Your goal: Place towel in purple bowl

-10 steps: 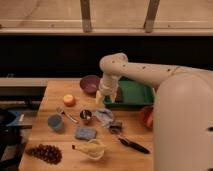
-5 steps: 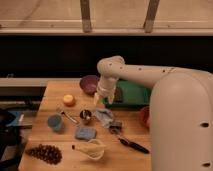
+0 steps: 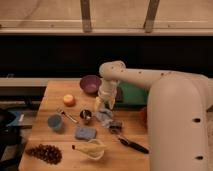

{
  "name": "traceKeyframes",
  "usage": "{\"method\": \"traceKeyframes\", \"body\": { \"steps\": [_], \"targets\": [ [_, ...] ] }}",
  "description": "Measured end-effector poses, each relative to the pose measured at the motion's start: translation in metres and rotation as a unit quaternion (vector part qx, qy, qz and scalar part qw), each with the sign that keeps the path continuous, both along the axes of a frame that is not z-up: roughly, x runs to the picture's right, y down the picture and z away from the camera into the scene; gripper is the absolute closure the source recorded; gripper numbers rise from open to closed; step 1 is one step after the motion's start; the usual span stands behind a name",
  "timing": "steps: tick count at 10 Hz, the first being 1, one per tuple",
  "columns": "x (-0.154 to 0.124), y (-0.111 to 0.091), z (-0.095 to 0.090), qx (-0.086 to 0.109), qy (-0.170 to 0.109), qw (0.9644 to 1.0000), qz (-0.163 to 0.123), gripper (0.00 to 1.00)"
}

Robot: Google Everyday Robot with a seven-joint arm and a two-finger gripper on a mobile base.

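The purple bowl (image 3: 90,84) stands at the back of the wooden table (image 3: 40,135), left of the arm. The towel (image 3: 105,118) is a small grey crumpled cloth lying on the table in the middle. My gripper (image 3: 104,106) hangs from the white arm, pointing down, just above the towel and to the right and in front of the bowl. Its two pale fingers stand apart, with nothing between them. The bowl looks empty.
A green tray (image 3: 134,94) lies right of the gripper. An orange fruit (image 3: 69,100), a blue cup (image 3: 55,122), a metal cup (image 3: 86,116), a blue sponge (image 3: 85,133), grapes (image 3: 44,153), a pale bowl (image 3: 93,149) and a black-handled utensil (image 3: 132,145) crowd the table.
The gripper has come down and slightly left from beside the green tray to just above the towel. The towel and bowl have not moved.
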State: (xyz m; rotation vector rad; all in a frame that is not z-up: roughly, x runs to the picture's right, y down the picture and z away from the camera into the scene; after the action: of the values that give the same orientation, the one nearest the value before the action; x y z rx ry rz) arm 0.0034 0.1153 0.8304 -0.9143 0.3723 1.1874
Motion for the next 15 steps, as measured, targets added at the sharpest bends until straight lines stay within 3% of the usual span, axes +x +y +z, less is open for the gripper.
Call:
{"method": "traceKeyframes", "body": {
  "steps": [3, 6, 7, 11, 13, 15],
  "targets": [
    [0.006, 0.022, 0.016, -0.034, -0.006, 0.9994, 0.004, 0.35],
    [0.006, 0.040, 0.035, -0.056, -0.013, 0.9983, 0.004, 0.35],
    [0.005, 0.043, 0.038, -0.061, -0.015, 0.9980, 0.001, 0.39],
    [0.004, 0.040, 0.039, -0.057, -0.015, 0.9982, -0.003, 0.78],
    [0.003, 0.037, 0.031, -0.040, 0.002, 0.9989, -0.024, 0.97],
    [0.002, 0.028, 0.021, -0.025, 0.005, 0.9993, -0.027, 1.00]
  ]
}}
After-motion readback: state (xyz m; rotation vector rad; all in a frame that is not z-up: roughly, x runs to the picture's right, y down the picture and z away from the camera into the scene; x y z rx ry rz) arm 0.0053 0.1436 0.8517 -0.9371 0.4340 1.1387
